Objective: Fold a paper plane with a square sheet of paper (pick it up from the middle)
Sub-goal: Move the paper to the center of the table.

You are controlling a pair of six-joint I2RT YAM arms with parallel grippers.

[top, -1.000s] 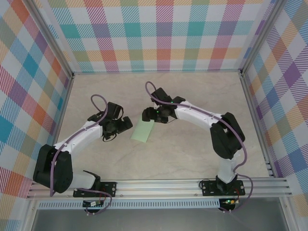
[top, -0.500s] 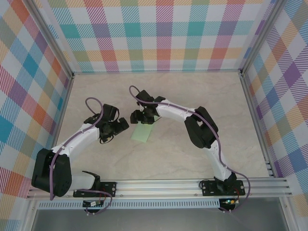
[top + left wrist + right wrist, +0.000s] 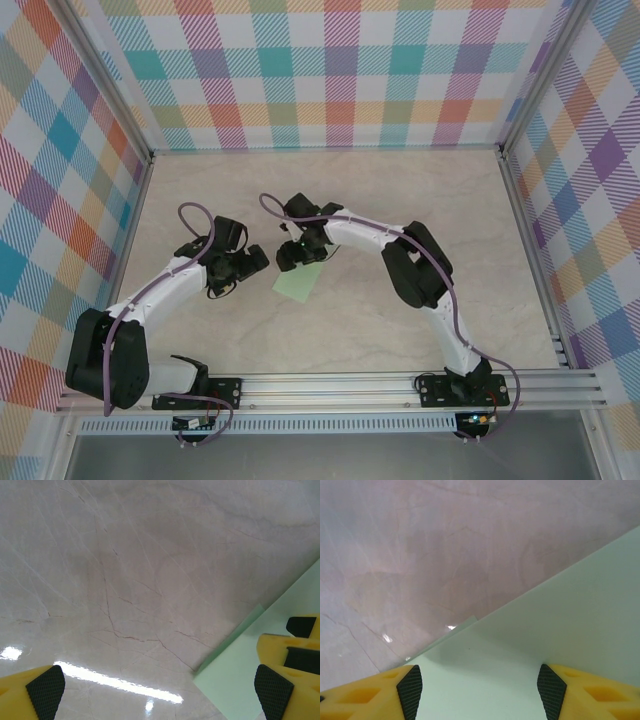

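Plaid walls in pastel colours close in the beige marble-patterned tabletop [image 3: 400, 200] on three sides. On your left, the white left arm reaches in from the near rail, and the left fingers [image 3: 254, 263] sit low over the stone, just beside the left edge of the pale mint-green sheet of thin paper [image 3: 298, 285]. Your left wrist camera has those yellow, black-padded left fingers [image 3: 272, 692] spread wide apart with nothing between them but bare stone and a corner of the paper, the right-hand one over the paper [image 3: 235, 677].

The paper lies flat near the middle of the tabletop as a narrow folded strip, tilted a little, and a second layer peeks out along one edge. At its far end you have the right fingers [image 3: 291, 257], low above it. From your right wrist camera the right fingers [image 3: 551, 685] are parted and straddle the green surface [image 3: 560, 610]; whether they touch it cannot be told.
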